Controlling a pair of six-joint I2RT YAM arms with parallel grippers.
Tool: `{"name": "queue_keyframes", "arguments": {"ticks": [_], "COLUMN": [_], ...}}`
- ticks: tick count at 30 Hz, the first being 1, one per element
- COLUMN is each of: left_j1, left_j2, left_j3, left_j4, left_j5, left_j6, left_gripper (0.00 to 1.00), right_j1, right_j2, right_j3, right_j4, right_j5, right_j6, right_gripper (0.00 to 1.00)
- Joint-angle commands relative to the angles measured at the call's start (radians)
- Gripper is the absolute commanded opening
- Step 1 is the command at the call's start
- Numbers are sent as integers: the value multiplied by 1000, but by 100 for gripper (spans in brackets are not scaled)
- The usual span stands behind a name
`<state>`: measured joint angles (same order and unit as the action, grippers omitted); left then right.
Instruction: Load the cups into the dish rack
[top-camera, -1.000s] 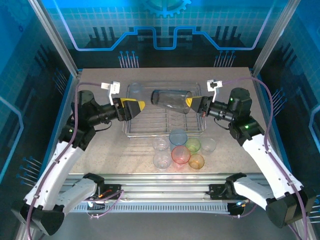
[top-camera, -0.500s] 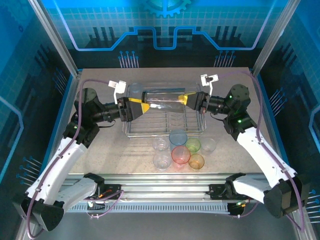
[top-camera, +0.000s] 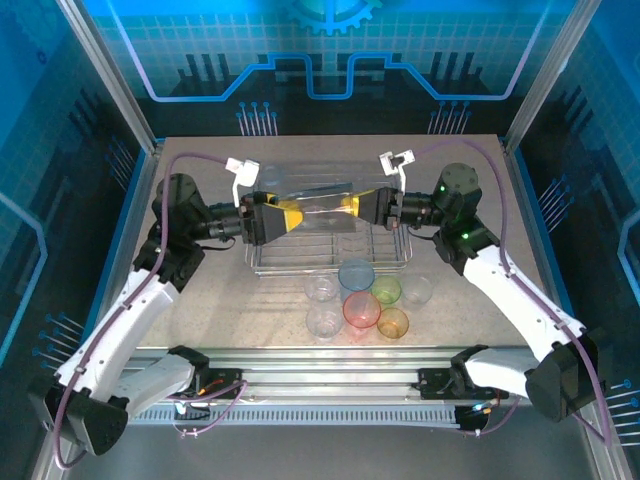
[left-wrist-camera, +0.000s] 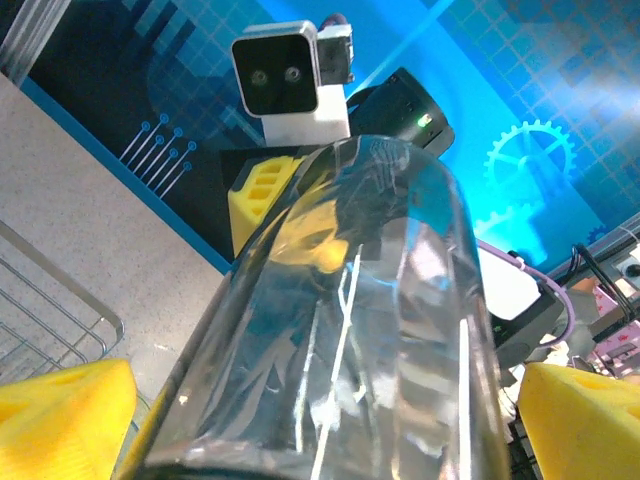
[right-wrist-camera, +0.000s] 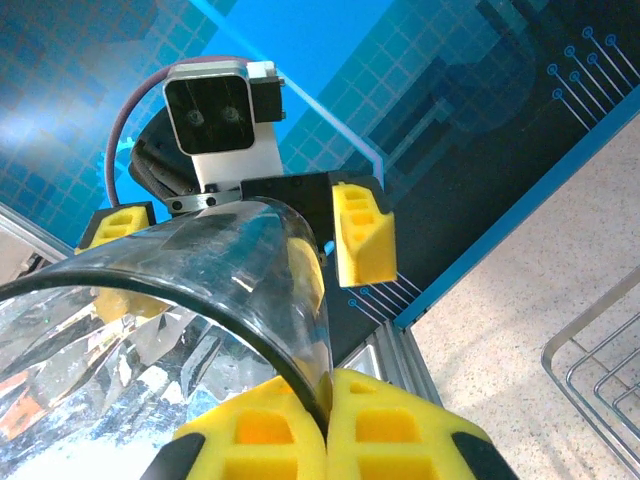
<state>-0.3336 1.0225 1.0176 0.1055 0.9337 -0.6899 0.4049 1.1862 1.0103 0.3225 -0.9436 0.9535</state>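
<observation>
The cup (top-camera: 318, 205) lies on its side in the air over the dish rack (top-camera: 300, 252), not touching the wires. Its long axis runs level from left to right, from one arm to the other, with one end toward each pincer. The right pincer (top-camera: 354, 205) is clamped on it: in the right wrist view the two yellow fingers (right-wrist-camera: 250, 430) are pressed together with the thin curved edge of the cup wall between them, so the open mouth points to the right arm. The left pincer (top-camera: 283, 213) stands wide apart at the other end. In the left wrist view its fingers (left-wrist-camera: 60, 415) are on both sides of the cup body, which goes away from the camera toward the right pincer; I can not tell if the pads touch the wall. On the bench (top-camera: 220, 300), just in front of the rack, the other cups (top-camera: 361, 310) stand upright close together: blue, red-pink, green, orange and some clear ones.
</observation>
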Motion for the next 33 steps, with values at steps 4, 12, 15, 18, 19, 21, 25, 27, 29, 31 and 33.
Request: {"name": "queue_keyframes", "arguments": {"ticks": [4,12,15,18,19,21,25,27,29,31,33], "left_j1": [-12,-12,-12,-12,-12,-12,-12,-12,-12,-12,-12], "left_j2": [-3,1,1,-7,-12,-21,-26,-11,12,44,89], "left_j3": [12,21,21,11,7,8,58,113,168,213,259], "left_j4": [-38,-44,-81,-108,-119,-156,-343,-478,-596,-691,-768], "left_j5": [36,26,15,-15,-34,-88,-271,-401,-528,-645,-699], "left_j6": [54,64,89,104,110,129,206,247,269,271,280], "left_gripper": [98,79,60,29,22,17,15,15,15,16,15], "right_j1": [6,11,12,14,14,17,18,10,-3,-20,-42], "right_j2": [-14,0,-1,4,5,5,-5,-21,-33,-34,-31], "right_j3": [27,18,10,11,13,25,78,115,155,192,199], "right_j4": [7,-22,-47,-90,-103,-149,-368,-531,-708,-901,-1008], "right_j5": [33,38,50,57,57,62,123,223,403,627,733], "right_j6": [-30,-35,-54,-68,-75,-101,-229,-318,-387,-427,-445], "right_gripper": [0,0,0,14,23,44,67,68,69,69,69]}}
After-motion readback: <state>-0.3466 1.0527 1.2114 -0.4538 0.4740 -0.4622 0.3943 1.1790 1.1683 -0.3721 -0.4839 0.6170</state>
